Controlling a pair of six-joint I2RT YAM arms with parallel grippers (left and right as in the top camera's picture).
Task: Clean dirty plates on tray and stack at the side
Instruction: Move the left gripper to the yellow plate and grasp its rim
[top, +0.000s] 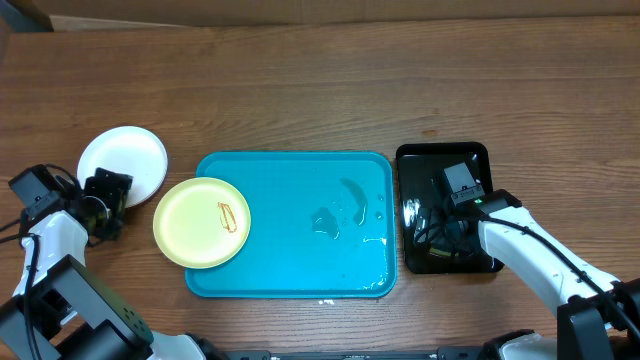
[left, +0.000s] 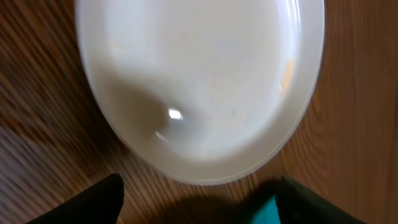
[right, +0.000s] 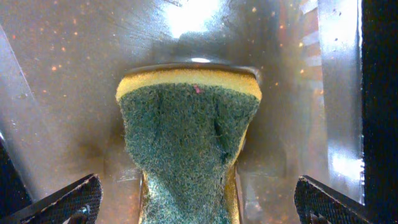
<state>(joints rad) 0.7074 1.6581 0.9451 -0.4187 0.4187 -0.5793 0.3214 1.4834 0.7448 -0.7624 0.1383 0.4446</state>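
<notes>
Here, one white plate (top: 125, 158), one yellow-green plate (top: 192, 228), two trays (top: 290, 200); left pincer (left: 199, 194), right pincer (right: 198, 190) both released

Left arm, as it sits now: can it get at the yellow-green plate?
Probably yes. The left gripper stands open beside the white plate; the yellow-green plate lies close by, uncovered, overlapping the tray at its left rim. The right gripper is away over the black tray.

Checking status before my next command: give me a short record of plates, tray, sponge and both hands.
white plate: on table, left of tray
yellow-green plate: overlaps tray's left edge, orange smear
tray: turquoise, wet patches
sponge: in black tray
left hand: open, beside white plate
right hand: open, fingers either side of sponge
</notes>
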